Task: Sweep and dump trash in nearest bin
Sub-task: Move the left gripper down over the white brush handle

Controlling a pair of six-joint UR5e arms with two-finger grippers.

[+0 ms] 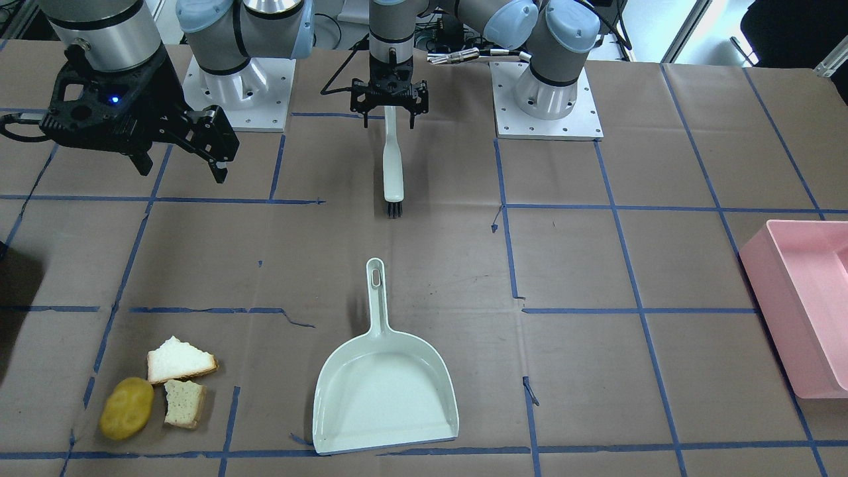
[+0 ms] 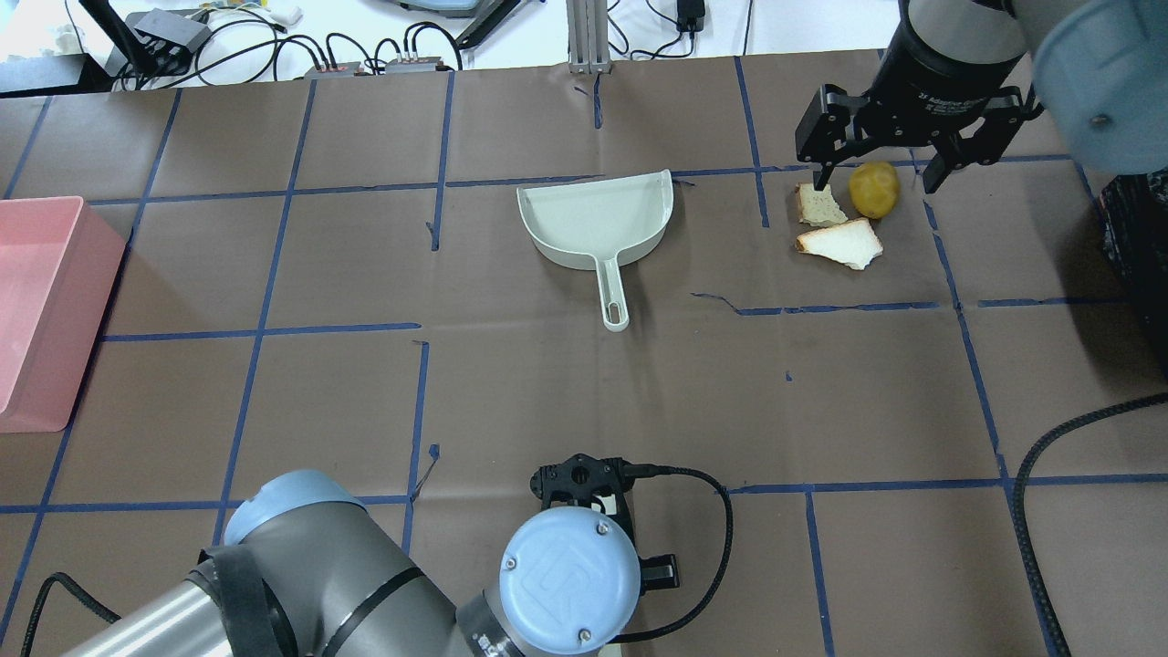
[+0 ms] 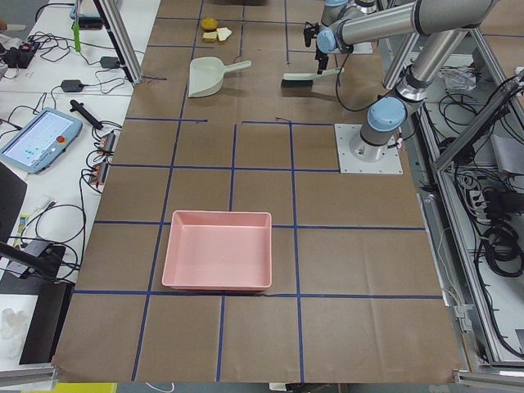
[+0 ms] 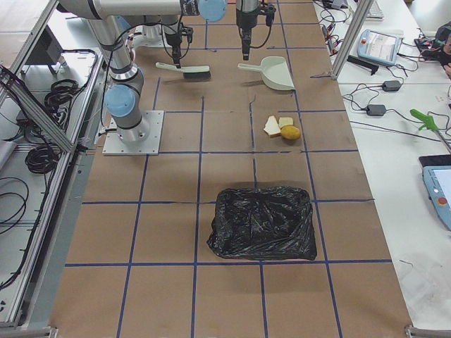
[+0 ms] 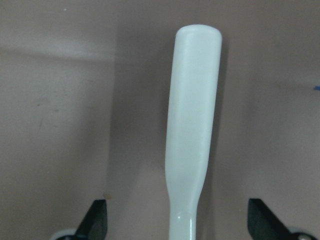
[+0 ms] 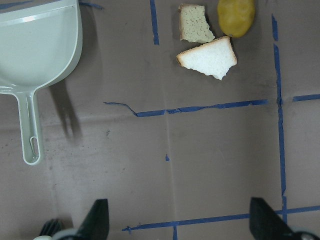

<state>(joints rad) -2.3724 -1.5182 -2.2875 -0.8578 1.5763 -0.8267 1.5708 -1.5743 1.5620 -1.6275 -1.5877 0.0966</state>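
- The left gripper (image 1: 389, 122) is hanging low over the brush (image 1: 393, 165), close to the robot's base. Its jaws are standing wide apart, with the white handle running between them. In the left wrist view neither fingertip is touching the handle.
- The brush is lying flat on the paper-covered counter (image 1: 596, 265). Its black bristles are pointing away from the robot, toward the dustpan (image 1: 387, 384).
- The pale green dustpan is lying flat near the middle of the counter. Its handle is pointing back at the brush and its open mouth is facing the far edge.
- The trash (image 4: 280, 127) is sitting in a tight cluster on the robot's right of the dustpan, apart from it.
- In that cluster, the larger bread piece (image 1: 179, 361) is lying just beside the smaller bread piece (image 1: 183, 403). The yellow potato-like lump (image 1: 126, 409) is sitting against the smaller piece's outer side.
- The right gripper (image 1: 181, 172) is hovering high above the counter on the trash side. Its jaws are spread wide and gripping nothing.
- The black-lined bin (image 4: 262, 222) is sitting toward the robot's right end of the counter, on the trash's side.
- The pink bin (image 1: 778, 311) is sitting at the opposite end, well apart from the trash.
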